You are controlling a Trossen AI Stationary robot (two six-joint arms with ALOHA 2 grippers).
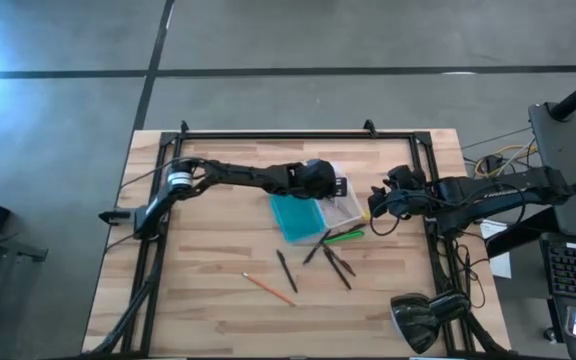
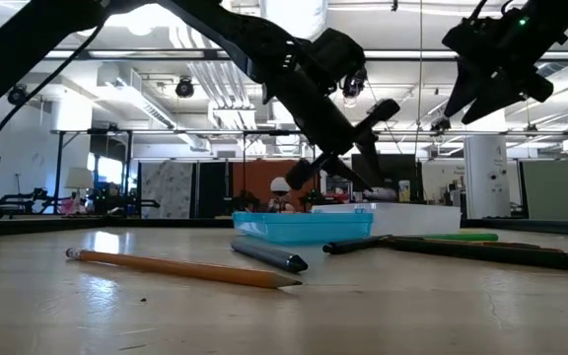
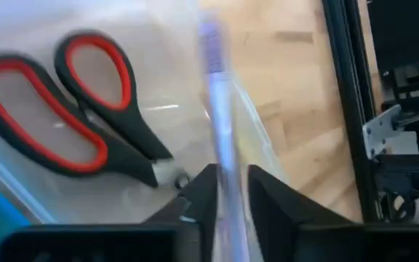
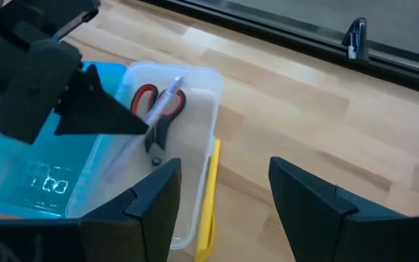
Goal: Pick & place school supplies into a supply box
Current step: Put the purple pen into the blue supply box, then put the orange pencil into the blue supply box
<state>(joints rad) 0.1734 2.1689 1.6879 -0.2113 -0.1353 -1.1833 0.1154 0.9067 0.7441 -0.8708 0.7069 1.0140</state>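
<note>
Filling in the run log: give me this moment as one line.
left gripper: opening, letting go of pen, over clear tray | scissors: in tray | right gripper: open, waiting beside box | pencils: on table

We find the left gripper (image 4: 133,135) above the tray half of the supply box (image 4: 195,167), with a pen (image 3: 220,138) between its fingers and reaching out over the tray. The scissors (image 3: 71,109) lie in the tray just beside that pen. The lid half (image 4: 20,182) adjoins the tray on the side away from the right gripper (image 1: 380,203), which hangs above the table (image 1: 208,290) beside the box. One pencil (image 4: 208,200) lies against the tray's outer wall, below the right gripper's fingers. The other pencils (image 1: 318,255) lie scattered on the table in front of the box, nearer the table's front edge than both grippers.
</note>
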